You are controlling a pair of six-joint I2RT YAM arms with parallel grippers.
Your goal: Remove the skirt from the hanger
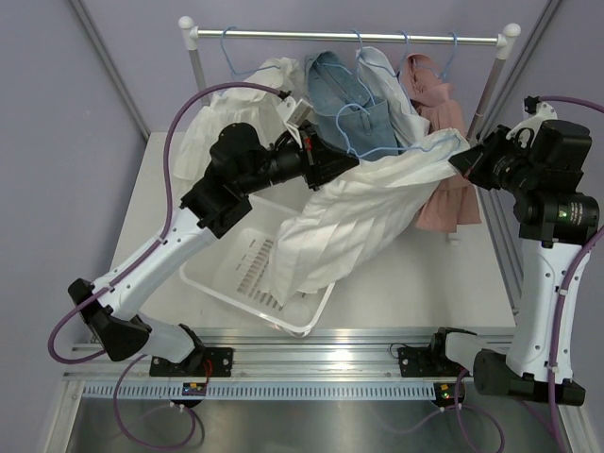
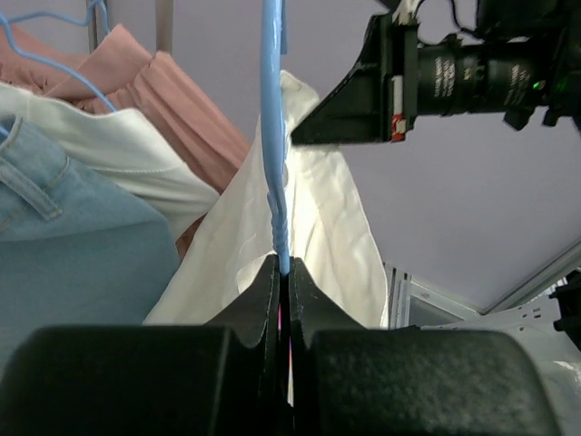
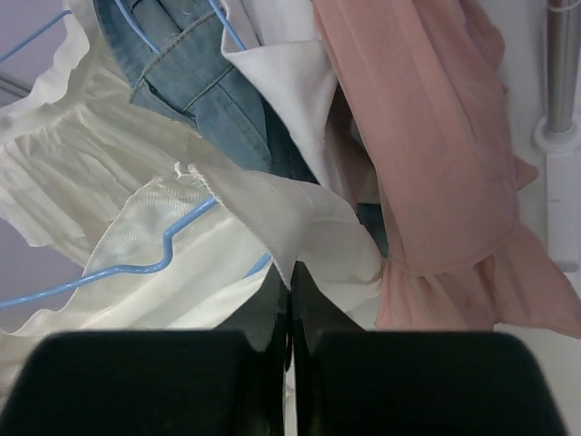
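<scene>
A white pleated skirt (image 1: 359, 222) hangs stretched between my two grippers, its lower part drooping into the basket. Its blue wire hanger (image 1: 363, 127) rises from the waistband. My left gripper (image 1: 344, 162) is shut on the blue hanger wire (image 2: 275, 136), which runs straight up from the jaws. My right gripper (image 1: 461, 160) is shut on a corner of the skirt's waistband (image 3: 272, 204); the blue hanger (image 3: 136, 259) lies across the white fabric to the left. In the left wrist view the skirt (image 2: 318, 245) hangs beyond the jaws, with the right gripper (image 2: 313, 132) above it.
A white laundry basket (image 1: 241, 269) sits on the table under the skirt. A clothes rail (image 1: 349, 36) at the back holds a white garment (image 1: 241, 99), a denim garment (image 1: 344, 94) and a pink garment (image 1: 439, 104) on blue hangers. The rail's right post (image 1: 491, 90) stands beside my right arm.
</scene>
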